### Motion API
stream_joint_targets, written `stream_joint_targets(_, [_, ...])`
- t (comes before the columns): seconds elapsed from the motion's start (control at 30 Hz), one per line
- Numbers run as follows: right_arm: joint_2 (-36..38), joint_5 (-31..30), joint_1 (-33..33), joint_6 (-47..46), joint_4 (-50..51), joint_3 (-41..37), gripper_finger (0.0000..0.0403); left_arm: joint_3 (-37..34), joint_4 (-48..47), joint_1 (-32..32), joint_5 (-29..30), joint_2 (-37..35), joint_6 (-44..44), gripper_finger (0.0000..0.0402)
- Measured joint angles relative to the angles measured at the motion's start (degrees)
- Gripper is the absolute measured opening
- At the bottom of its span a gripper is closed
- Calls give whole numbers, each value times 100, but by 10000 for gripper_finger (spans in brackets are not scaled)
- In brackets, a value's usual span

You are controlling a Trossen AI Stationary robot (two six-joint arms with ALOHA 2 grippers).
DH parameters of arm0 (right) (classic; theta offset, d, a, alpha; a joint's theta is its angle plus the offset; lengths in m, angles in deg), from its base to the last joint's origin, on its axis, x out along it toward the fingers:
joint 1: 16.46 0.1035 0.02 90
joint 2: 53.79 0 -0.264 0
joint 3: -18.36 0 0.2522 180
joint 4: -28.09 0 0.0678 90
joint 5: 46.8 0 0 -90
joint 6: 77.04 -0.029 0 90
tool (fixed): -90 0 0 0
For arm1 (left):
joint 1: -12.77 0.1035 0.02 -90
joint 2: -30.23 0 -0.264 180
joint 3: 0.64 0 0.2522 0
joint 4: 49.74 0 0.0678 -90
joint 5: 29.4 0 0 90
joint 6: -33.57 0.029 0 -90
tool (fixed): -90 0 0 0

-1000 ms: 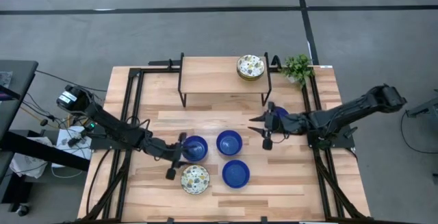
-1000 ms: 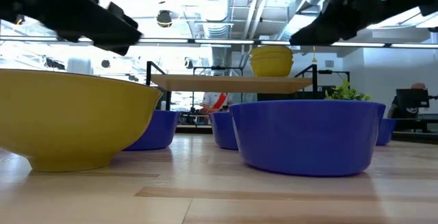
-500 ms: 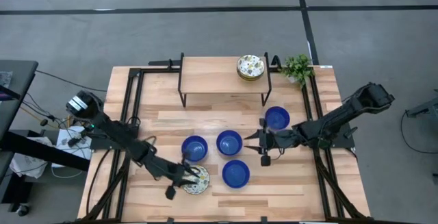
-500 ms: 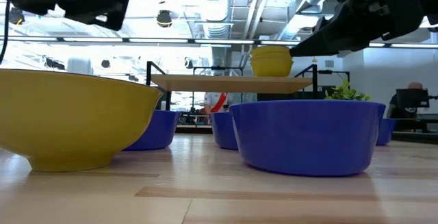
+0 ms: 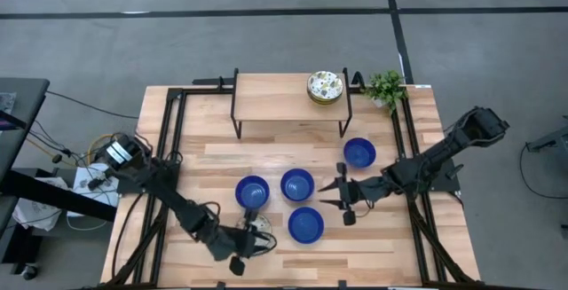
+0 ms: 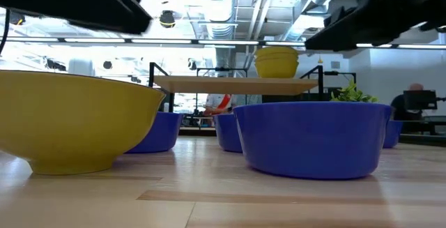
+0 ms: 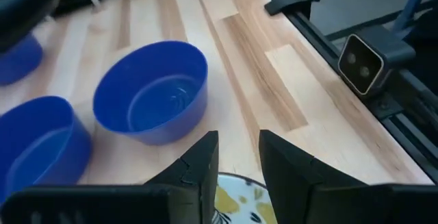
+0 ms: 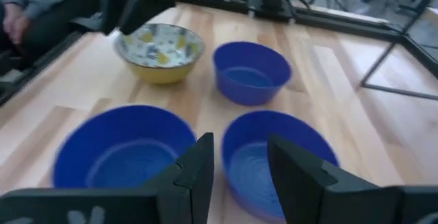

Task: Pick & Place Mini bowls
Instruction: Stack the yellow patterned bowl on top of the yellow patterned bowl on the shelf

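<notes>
Several blue mini bowls stand on the table: one (image 5: 252, 191), one (image 5: 297, 184), one (image 5: 306, 224) and one (image 5: 359, 152). A patterned mini bowl (image 5: 261, 224), yellow outside (image 6: 70, 123), stands near the front edge. More patterned bowls are stacked (image 5: 325, 86) on the shelf. My left gripper (image 5: 251, 241) hovers open above the patterned bowl's near side (image 7: 236, 200). My right gripper (image 5: 323, 196) is open in the air, just right of the two middle blue bowls (image 8: 274, 159).
A wooden shelf on black legs (image 5: 288, 99) stands at the table's far side. A small green plant (image 5: 386, 86) is at the far right corner. Black rails (image 5: 169, 130) run along both table sides. A small camera (image 7: 369, 63) sits at the near edge.
My left gripper has swung toward the table's near edge, from beside the left blue bowl to above the patterned bowl. My right gripper has gone toward the near edge and a little left, away from the far right blue bowl, and has sunk slightly. No bowl has moved.
</notes>
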Motion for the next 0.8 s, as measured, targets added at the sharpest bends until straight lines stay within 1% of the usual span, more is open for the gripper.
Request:
stream_joint_targets(0.07, [0, -1, 124, 2, 80, 0, 127, 24, -72, -235, 449, -5, -81, 106])
stream_joint_targets(0.17, [0, -3, 280, 7, 72, 0, 127, 24, -83, -631, 1234, -7, -595, 106])
stream_joint_targets(0.23, [0, -1, 331, 17, 76, 0, 127, 25, -53, -825, 1449, 50, -970, 106])
stream_joint_targets(0.33, [0, -3, 370, 146, 76, 0, 127, 26, -78, -891, 1608, 288, -1338, 106])
stream_joint_targets(0.53, [0, -1, 409, 153, 122, 0, 127, 212, -66, -683, 1650, 556, -1341, 106])
stream_joint_targets(0.8, [0, -1, 420, 309, 270, 0, 127, 242, -31, -691, 1647, 892, -1496, 106])
